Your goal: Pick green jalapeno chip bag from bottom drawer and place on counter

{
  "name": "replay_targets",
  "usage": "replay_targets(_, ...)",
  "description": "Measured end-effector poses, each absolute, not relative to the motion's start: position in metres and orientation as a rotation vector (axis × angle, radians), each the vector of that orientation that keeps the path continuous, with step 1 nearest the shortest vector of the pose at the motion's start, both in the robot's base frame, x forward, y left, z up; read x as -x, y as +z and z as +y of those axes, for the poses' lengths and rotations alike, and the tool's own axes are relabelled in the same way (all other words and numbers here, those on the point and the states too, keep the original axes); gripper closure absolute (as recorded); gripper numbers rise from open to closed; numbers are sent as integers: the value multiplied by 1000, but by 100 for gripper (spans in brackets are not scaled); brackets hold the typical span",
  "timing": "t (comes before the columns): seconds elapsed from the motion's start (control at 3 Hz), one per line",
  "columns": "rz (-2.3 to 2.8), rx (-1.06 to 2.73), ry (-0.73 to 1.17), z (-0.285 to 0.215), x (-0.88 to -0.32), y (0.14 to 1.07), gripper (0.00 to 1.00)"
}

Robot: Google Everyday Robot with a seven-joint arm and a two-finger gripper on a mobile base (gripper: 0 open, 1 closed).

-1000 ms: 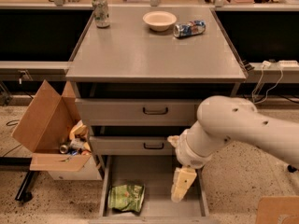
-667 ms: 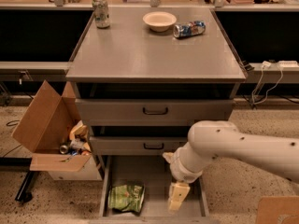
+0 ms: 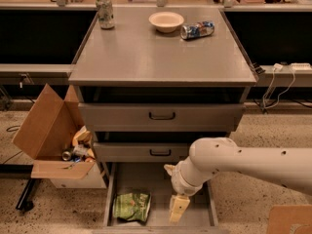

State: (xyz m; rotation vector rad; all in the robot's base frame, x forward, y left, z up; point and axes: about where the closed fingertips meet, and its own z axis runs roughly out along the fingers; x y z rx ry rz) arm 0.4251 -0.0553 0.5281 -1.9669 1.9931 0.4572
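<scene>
The green jalapeno chip bag lies crumpled on the floor of the open bottom drawer, at its front left. My gripper hangs over the drawer's front right, pointing down, to the right of the bag and apart from it. The white arm comes in from the right edge. The counter is the grey top of the cabinet above.
On the counter stand a soda can at the back left, a white bowl and a tipped blue can. The two upper drawers are shut. An open cardboard box of trash sits left of the cabinet.
The arm and gripper have moved left and lower over the bottom drawer, closer to the chip bag. The bag has not moved.
</scene>
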Motion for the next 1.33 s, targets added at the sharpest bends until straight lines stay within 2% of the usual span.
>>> replay_targets(0.33,1944,1980,452,-48,-445,504,0)
replay_targets(1.33,1823,2098,491,-15,-559,316,0)
